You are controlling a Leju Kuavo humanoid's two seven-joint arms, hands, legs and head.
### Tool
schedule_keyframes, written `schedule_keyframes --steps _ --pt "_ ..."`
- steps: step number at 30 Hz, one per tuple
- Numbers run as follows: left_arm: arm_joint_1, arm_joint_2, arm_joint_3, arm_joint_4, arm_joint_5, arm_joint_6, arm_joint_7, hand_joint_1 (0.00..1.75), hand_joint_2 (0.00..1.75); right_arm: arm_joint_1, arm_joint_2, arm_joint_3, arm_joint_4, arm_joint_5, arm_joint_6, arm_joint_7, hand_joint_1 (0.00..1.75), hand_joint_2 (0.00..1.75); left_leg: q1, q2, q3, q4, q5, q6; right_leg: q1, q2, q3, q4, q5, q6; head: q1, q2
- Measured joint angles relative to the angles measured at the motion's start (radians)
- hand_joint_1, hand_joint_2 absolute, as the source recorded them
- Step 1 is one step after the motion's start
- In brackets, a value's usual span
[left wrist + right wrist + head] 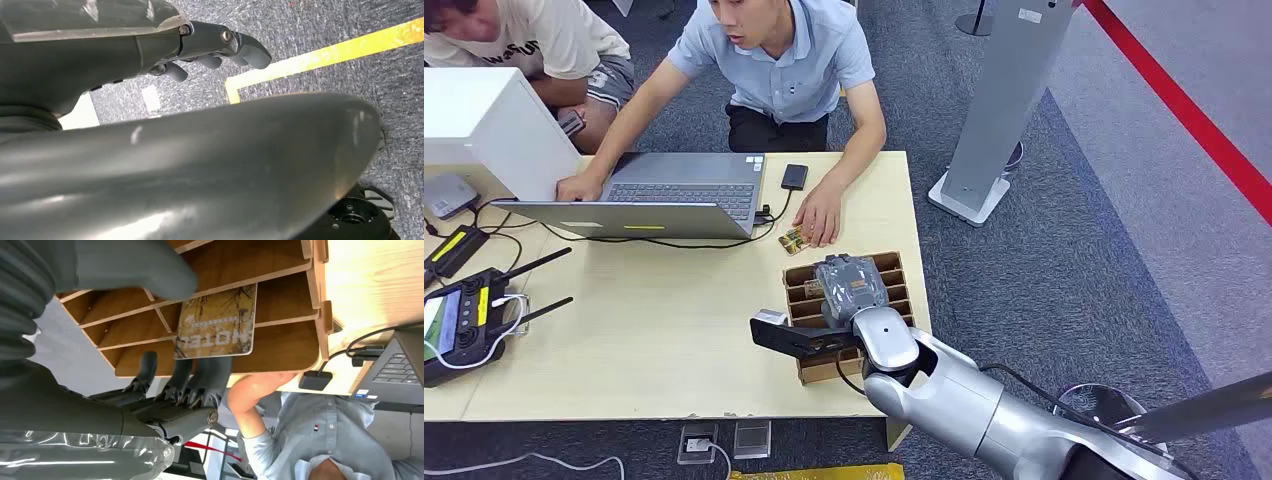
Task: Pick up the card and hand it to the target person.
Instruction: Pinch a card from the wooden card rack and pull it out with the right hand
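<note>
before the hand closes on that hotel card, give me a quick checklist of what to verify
1. Right hand over the slotted wooden card holder: ok.
2. Hotel card standing in a slot, face visible: ok.
3. Fingers at the card's edge: ok; firm pinch: cannot tell.
4. Person's hand off the holder, resting on the table just beyond it: ok.
5. Left hand hanging low above the carpet, holding nothing: ok.

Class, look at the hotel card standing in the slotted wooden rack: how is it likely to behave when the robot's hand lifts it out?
The card looks thin, flat and straight-edged, so probably stiff and light. Its printed face looks smooth, so it may slip between the fingers. The rack holds it in a narrow slot; a skewed pull might catch it.
</note>
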Motion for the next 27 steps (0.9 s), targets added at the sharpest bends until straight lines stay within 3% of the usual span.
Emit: schedule_keyframes --steps 5,12,16,27 --pt "0.000 0.000 -0.001 0.000 0.000 0.000 -0.002 0.00 0.00 -0.005 0.001 0.000 0.006 0.001 -0.010 -0.002 1.37 1.75 0.000 0.000 0.000 0.000 0.000 0.000 0.000 0.000 0.000 0.000 0.000 0.000 0.000 0.000" --pt "0.000 0.001 -0.002 0.000 0.000 0.004 -0.006 0.00 0.00 -0.010 0.003 0.001 0.008 0.011 -0.018 -0.001 1.66 1.75 0.000 0.000 0.000 0.000 0.000 0.000 0.000 0.000 0.000 0.000 0.000 0.000 0.000 0.000" --pt "0.000 0.001 -0.002 0.000 0.000 0.006 -0.006 0.00 1.75 -0.010 0.003 0.001 0.008 0.020 -0.025 0.002 1.75 1.75 0.000 0.000 0.000 0.000 0.000 0.000 0.000 0.000 0.000 0.000 0.000 0.000 0.000 0.000" --pt "0.000 0.003 -0.002 0.000 -0.001 0.012 -0.022 0.00 1.75 -0.011 0.005 0.002 0.008 0.023 -0.035 0.002 1.75 1.75 0.000 0.000 0.000 0.000 0.000 0.000 0.000 0.000 0.000 0.000 0.000 0.000 0.000 0.000"
